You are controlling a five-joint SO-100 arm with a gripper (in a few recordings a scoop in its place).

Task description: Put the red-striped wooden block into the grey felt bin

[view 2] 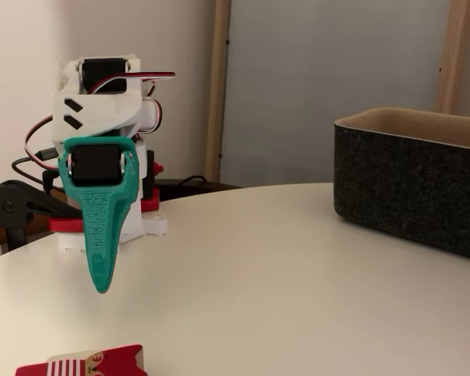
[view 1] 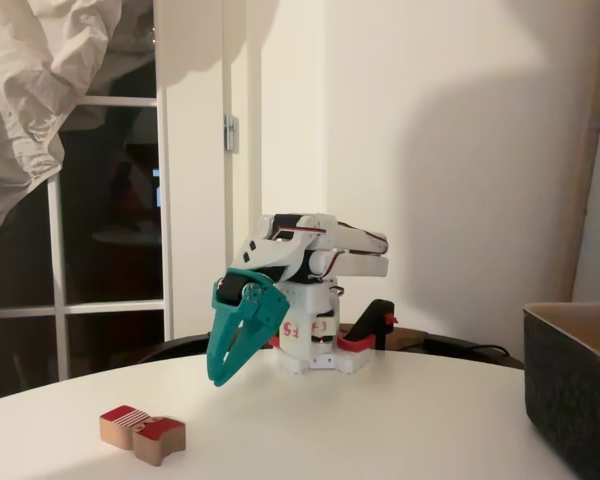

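At the left of a fixed view, one small wooden piece is seen lying on the white round table (view 1: 380,420). It is the red-striped wooden block (view 1: 123,424), its striped face turned up; the red-topped part is its right end. In the other fixed view the striped block (view 2: 66,366) is cut by the lower edge.

Further right, the teal gripper (view 1: 216,378) is held above the table, tips pointed down, empty, and set behind and to the right of the block. Its fingers are drawn close at the tips, with only a narrow slot visible higher up. The arm is folded low over its white base (view 1: 315,350); this is judged a rest posture, with the approach not yet begun.

At the far right the grey felt bin (view 1: 570,400) stands on the table, well apart from the block, mouth open upward. The striped block is not yet in it. No neighbour touches the block.
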